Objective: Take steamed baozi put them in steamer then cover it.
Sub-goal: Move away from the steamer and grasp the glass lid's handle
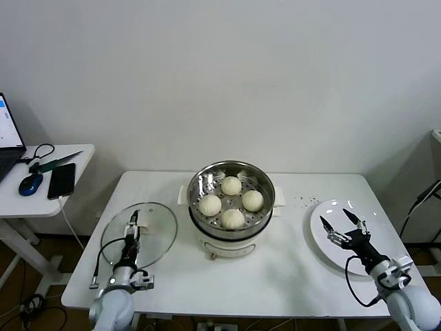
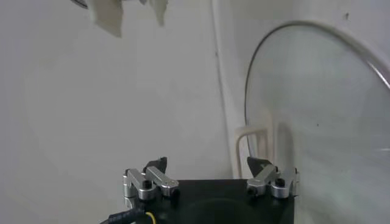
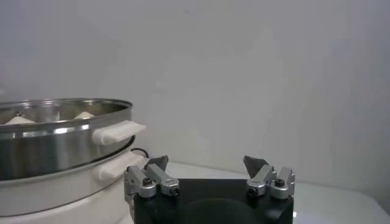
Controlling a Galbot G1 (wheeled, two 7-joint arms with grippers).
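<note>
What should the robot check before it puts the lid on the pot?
1. All four baozi inside the steamer: ok, they sit on the perforated tray.
2. Plate has no buns left: ok.
3. Glass lid within reach: ok, it lies flat on the table, left of the steamer.
4. Left gripper ready to grasp: ok, open, over the lid at its white handle.
5. Right gripper out of the way: ok, open, over the plate, apart from the steamer.
6. Grip on the lid handle: not ok yet, nothing is closed on it.
</note>
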